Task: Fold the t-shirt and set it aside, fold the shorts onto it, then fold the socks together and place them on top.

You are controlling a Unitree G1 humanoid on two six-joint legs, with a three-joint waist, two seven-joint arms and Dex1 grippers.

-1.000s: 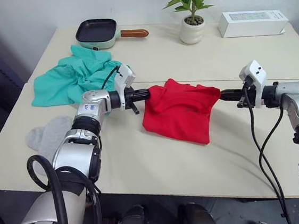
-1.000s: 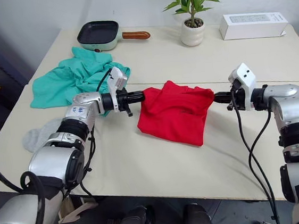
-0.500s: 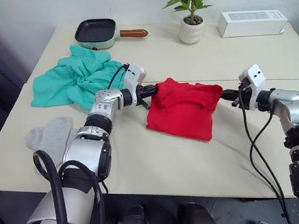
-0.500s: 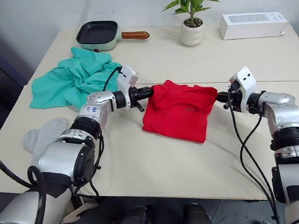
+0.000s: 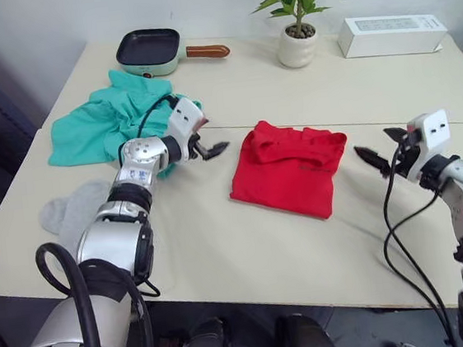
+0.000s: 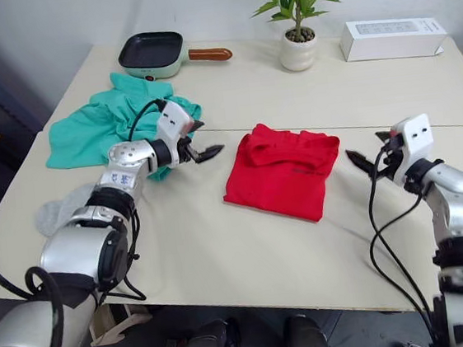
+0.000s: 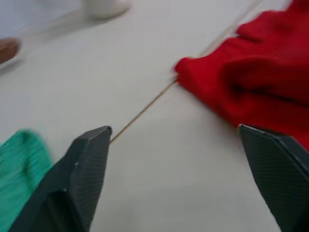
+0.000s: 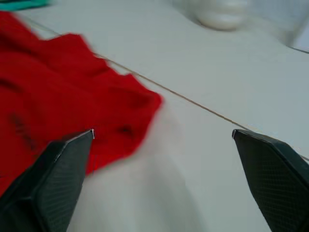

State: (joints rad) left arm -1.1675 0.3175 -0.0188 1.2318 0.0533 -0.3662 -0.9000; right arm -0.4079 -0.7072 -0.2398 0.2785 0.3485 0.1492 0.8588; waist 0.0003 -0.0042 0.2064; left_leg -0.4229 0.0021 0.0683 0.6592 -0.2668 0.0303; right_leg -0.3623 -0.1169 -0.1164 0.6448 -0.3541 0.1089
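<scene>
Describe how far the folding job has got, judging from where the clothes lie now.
The bright red fabric t-shirt lies folded mid-table. The open left gripper and right gripper hold nothing, one each side of it. Left to do: the crumpled teal fabric shorts and flat light grey socks.

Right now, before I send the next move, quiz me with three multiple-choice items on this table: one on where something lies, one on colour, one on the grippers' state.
1. Where do the socks lie?
A. on the t-shirt
B. near the table's front left edge
C. inside the pan

2. What colour are the shorts?
A. teal-green
B. grey
C. white

3. How do the left gripper and right gripper stand?
A. both shut on the t-shirt
B. one holds the shorts
C. both open, clear of the t-shirt

Key: 1 B, they rest alone by that edge. 2 A, the crumpled heap is teal-green. 3 C, bare table shows between each pair of fingers.
</scene>
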